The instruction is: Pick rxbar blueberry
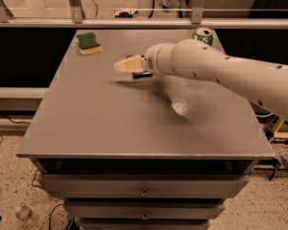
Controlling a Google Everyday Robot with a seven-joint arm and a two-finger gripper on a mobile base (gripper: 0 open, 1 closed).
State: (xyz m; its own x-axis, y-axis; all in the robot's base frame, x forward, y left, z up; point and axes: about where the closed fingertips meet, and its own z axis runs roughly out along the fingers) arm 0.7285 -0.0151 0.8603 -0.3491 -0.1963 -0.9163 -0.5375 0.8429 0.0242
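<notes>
Counter [110,123] was a grey slab, all four edges visible; front edge overhung a stack of drawers [144,191], back edge ran under a metal rail [134,23]. Arm [221,73] came in over the right edge and crossed the right half on a diagonal toward the middle of the back half. Gripper [121,64] sat above the surface about midway between left and right edges, nearer the back edge than the front, tips pointing at the left edge. Couldn't tell if the claw was apart or together, it read as one pale wedge. rxbar blueberry [143,74]: only a small dark sliver showed, right under the base of the gripper, mostly hidden by it; couldn't tell if it was gripped or just lying on the counter beneath. Open room: the whole front half and the left-front corner were bare surface, plus a wide strip along the left edge up to the sponge [88,42]. Sponge sat near the back-left corner, well apart from the gripper. Green can [202,34] stood upright at the back edge toward the back-right corner, partly behind the arm. Count: one bar, one sponge, one can, one arm with one gripper
</notes>
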